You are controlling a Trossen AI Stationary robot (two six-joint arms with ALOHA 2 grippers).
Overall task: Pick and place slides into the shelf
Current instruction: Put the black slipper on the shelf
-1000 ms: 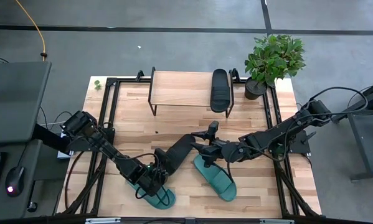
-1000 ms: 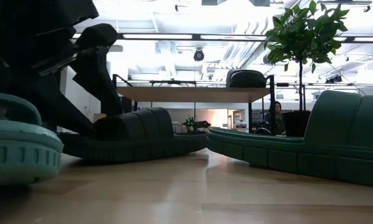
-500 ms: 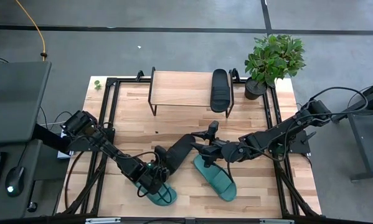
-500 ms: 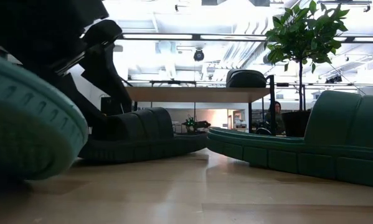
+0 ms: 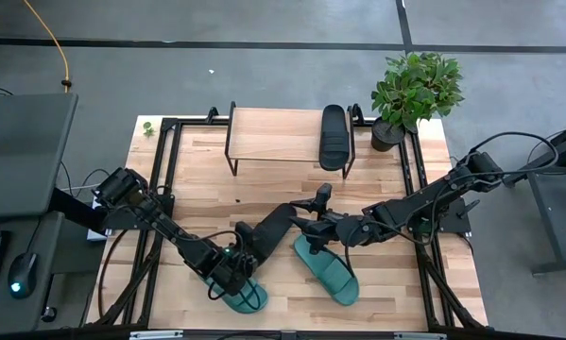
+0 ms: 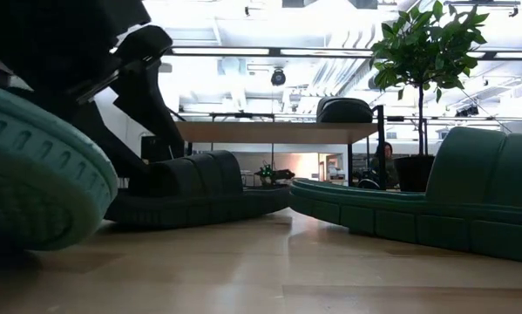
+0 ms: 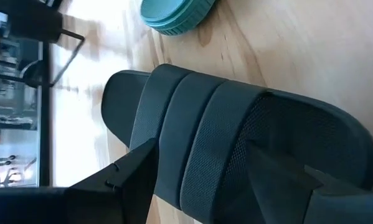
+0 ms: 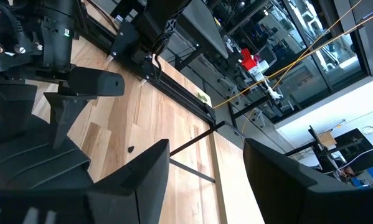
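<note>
A black slide (image 5: 268, 229) lies slantwise mid-table on its sole. My left gripper (image 5: 233, 269) is open over its near-left part. In the left wrist view its fingers (image 7: 133, 177) stand on either side of the wide strap (image 7: 198, 140). My right gripper (image 5: 306, 225) is open (image 8: 205, 180) beside that slide's far-right end and holds nothing. One teal slide (image 5: 245, 297) sits by the near edge, partly under my left gripper, tipped with its sole toward the low camera (image 6: 34, 174). The other teal slide (image 5: 328, 269) lies flat. The second black slide (image 5: 334, 137) rests on the shelf (image 5: 273, 132). My left gripper comes at the black slide from above, slanting, with one finger on each side of the strap (image 7: 174, 124), across the strap's width. I cannot tell whether the fingers touch it. The slide lies flat on the table.
A potted plant (image 5: 415, 90) stands at the table's far right corner, next to the shelf. Black frame rails (image 5: 169, 170) run along the table's left and right sides. Bare wood (image 5: 264, 184) lies between the shelf and the slides.
The teal slide by the near edge has tipped. It lay flat a second ago, and now its near end is raised and its ridged sole faces the low camera. My left gripper has shifted slightly toward the black slide's strap. The black slide has stayed in place.
</note>
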